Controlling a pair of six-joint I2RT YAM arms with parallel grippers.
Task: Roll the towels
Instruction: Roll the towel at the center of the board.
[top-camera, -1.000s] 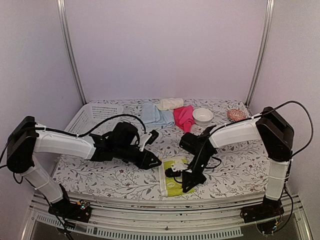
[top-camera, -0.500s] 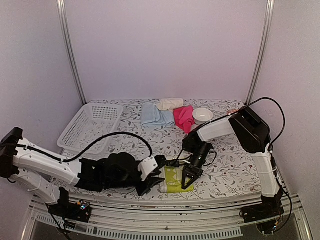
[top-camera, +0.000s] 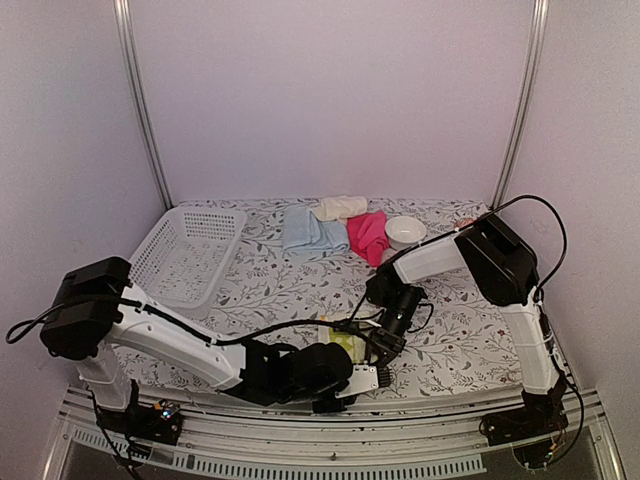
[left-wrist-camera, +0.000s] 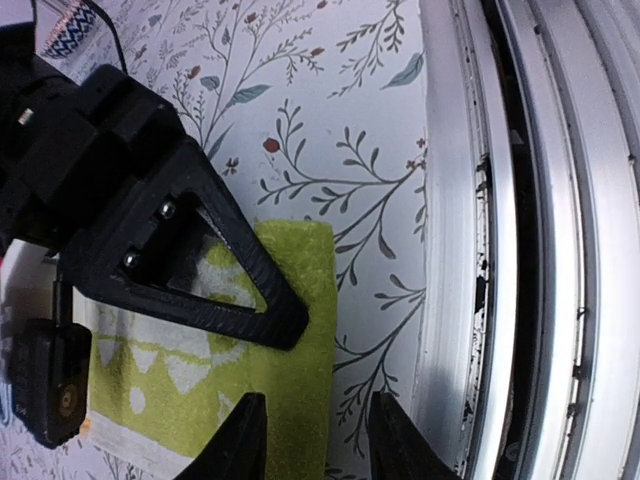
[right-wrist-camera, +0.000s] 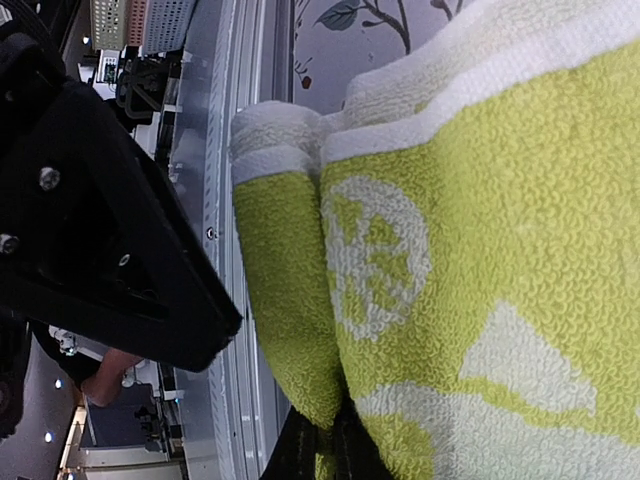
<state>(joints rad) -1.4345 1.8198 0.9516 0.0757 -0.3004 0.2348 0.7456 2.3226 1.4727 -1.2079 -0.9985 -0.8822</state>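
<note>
The yellow-green towel (top-camera: 343, 344) with its white pattern lies near the table's front edge, partly covered by both grippers. My right gripper (top-camera: 385, 346) is shut on a fold of this towel (right-wrist-camera: 420, 250), which bunches tightly between its fingertips (right-wrist-camera: 325, 455). My left gripper (left-wrist-camera: 315, 445) is open and straddles the towel's front edge (left-wrist-camera: 290, 350), one finger over the cloth and one over the table cover. The light blue towel (top-camera: 308, 232), cream towel (top-camera: 340, 207) and hot pink towel (top-camera: 368, 236) lie at the back.
A white basket (top-camera: 185, 255) stands at the back left. A white bowl (top-camera: 405, 232) sits beside the pink towel. The metal front rail (left-wrist-camera: 520, 250) runs just beside my left fingers. The floral table cover (top-camera: 290, 285) spans the middle.
My left arm has swung down along the front edge and brought its gripper to the yellow-green towel's near side. The right gripper has stayed shut on the towel and shifted slightly back.
</note>
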